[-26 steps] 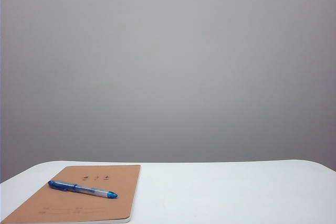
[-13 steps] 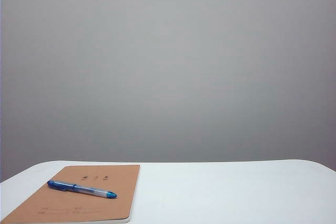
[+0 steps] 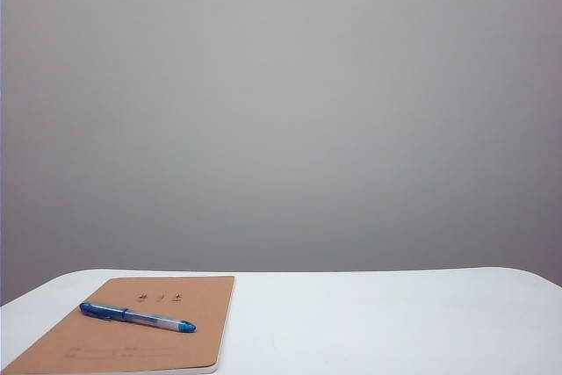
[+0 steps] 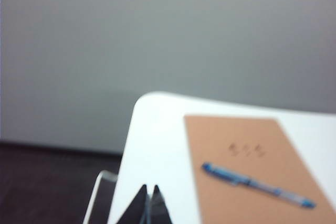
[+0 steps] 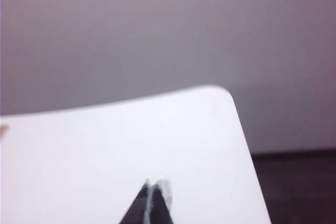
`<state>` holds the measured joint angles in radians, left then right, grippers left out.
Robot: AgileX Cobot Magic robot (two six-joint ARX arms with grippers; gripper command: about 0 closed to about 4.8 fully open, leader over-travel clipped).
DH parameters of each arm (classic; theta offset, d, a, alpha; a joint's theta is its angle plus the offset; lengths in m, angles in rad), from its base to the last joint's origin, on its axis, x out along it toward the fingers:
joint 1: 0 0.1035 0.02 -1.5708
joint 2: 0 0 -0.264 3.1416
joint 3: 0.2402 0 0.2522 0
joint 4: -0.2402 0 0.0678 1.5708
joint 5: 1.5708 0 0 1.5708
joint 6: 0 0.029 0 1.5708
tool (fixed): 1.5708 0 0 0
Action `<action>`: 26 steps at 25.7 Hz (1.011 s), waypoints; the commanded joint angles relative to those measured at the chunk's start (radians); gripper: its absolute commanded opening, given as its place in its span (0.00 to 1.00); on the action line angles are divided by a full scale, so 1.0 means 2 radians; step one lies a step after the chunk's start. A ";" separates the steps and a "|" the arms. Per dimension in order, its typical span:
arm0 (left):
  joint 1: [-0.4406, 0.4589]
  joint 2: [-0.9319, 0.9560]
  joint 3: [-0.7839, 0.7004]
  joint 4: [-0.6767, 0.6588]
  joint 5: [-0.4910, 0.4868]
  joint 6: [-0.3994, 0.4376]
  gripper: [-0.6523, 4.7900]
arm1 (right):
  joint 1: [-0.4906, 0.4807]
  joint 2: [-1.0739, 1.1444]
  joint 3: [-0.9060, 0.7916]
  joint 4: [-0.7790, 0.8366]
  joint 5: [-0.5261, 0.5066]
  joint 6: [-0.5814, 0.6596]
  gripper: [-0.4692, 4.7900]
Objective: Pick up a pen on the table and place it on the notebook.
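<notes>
The blue pen point(image 3: 138, 317) lies flat across the tan notebook point(image 3: 132, 344), which rests at the near left of the white table point(image 3: 378, 322). Neither arm shows in the exterior view. In the left wrist view the pen point(image 4: 257, 184) and notebook point(image 4: 252, 145) lie well ahead of my left gripper point(image 4: 149, 187), whose dark fingers are pressed together with nothing between them, over the table's left edge. My right gripper point(image 5: 154, 183) is also shut and empty, above bare table point(image 5: 105, 145) near its right corner.
A plain grey wall fills the background. The table's rounded left corner point(image 4: 144, 100) and right corner point(image 5: 223, 93) drop off to dark floor. A clear angled piece point(image 4: 100, 187) stands beside the table's left edge.
Nothing differs in the exterior view; pen and notebook lie as before and no arm appears.
</notes>
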<state>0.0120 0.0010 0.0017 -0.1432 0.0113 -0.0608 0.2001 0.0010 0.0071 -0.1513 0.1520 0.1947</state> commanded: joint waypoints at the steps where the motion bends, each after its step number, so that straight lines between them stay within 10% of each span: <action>1: 0.001 0.001 0.002 -0.021 -0.032 0.001 0.11 | 0.001 0.002 -0.003 -0.011 0.004 0.006 0.08; 26: 0.000 0.002 0.002 -0.021 -0.026 0.010 0.16 | 0.002 0.001 -0.003 -0.008 -0.002 -0.007 0.08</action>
<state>0.0120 0.0029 0.0036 -0.1757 -0.0387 -0.0387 0.2016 0.0025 0.0071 -0.1730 0.1490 0.1825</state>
